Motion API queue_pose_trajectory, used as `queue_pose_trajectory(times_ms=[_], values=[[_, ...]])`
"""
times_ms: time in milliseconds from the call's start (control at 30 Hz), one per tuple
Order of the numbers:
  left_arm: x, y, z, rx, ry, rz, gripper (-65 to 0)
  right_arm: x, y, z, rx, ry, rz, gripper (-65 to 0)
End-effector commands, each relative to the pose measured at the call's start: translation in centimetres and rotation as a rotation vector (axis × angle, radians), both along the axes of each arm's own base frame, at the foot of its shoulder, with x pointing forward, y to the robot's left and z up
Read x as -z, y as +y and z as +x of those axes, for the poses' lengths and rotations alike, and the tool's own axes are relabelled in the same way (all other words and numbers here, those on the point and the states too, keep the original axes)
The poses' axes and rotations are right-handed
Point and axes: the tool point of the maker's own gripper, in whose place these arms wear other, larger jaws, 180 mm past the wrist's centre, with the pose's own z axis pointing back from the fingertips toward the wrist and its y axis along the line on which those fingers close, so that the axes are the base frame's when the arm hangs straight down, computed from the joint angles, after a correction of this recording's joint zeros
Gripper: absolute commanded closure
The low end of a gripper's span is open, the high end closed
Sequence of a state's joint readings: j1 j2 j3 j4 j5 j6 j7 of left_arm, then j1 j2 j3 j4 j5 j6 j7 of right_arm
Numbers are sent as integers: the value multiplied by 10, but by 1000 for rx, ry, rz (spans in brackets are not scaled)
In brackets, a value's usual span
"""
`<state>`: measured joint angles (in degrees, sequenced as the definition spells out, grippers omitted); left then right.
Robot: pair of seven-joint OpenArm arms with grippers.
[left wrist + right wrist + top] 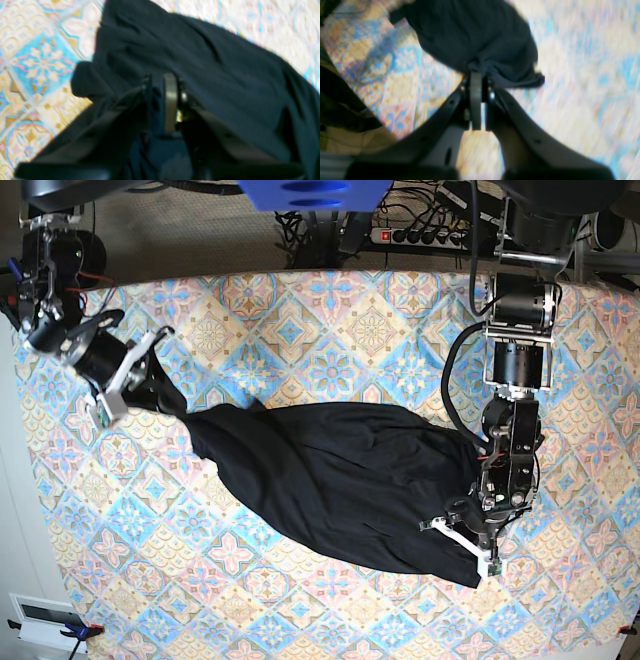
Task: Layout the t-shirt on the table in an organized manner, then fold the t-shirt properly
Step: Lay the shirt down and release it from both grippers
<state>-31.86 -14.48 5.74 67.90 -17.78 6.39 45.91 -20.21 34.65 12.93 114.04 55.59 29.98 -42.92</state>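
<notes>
Soft, limp t-shirt (340, 475) bunched between closed right fingers (480, 75); left fingers (163, 82) barely parted, hold unclear; best gripped at hems.

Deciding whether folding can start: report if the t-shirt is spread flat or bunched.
Bunched: the t-shirt lies stretched and wrinkled across the table, one end gathered in the right hand.

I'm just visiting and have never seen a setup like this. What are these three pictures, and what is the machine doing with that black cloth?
It is a robot with two arms. One picture looks down from above; the other two come from cameras on each wrist, looking along the tool. A black t-shirt lies crumpled on the table, which is covered in patterned cloth. The right tool is shut on one end of the shirt, pulling it out. The left tool sits at the other end, over the fabric; the blurred picture does not show whether it grips.
</notes>
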Motion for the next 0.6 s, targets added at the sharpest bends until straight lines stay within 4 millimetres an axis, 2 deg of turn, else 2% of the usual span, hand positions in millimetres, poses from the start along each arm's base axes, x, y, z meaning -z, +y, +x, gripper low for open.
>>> queue_pose_trajectory(times_ms=[0,100,200,333,567], values=[[-21,-1,15,-7,-67,-6,-131,-9,5,-2,-23,-24,23,0],[-16,-10,26,-14,-76,-24,-176,6,14,-18,-51,38,29,0],[-8,-18,33,-20,-68,-44,-215,27,15,-38,-78,137,-12,0],[4,-30,36,-21,-55,-64,-234,50,9,-59,-111,263,-96,0],[2,-50,39,-3,-73,-90,-234,81,-15,-89,-161,453,-294,0]])
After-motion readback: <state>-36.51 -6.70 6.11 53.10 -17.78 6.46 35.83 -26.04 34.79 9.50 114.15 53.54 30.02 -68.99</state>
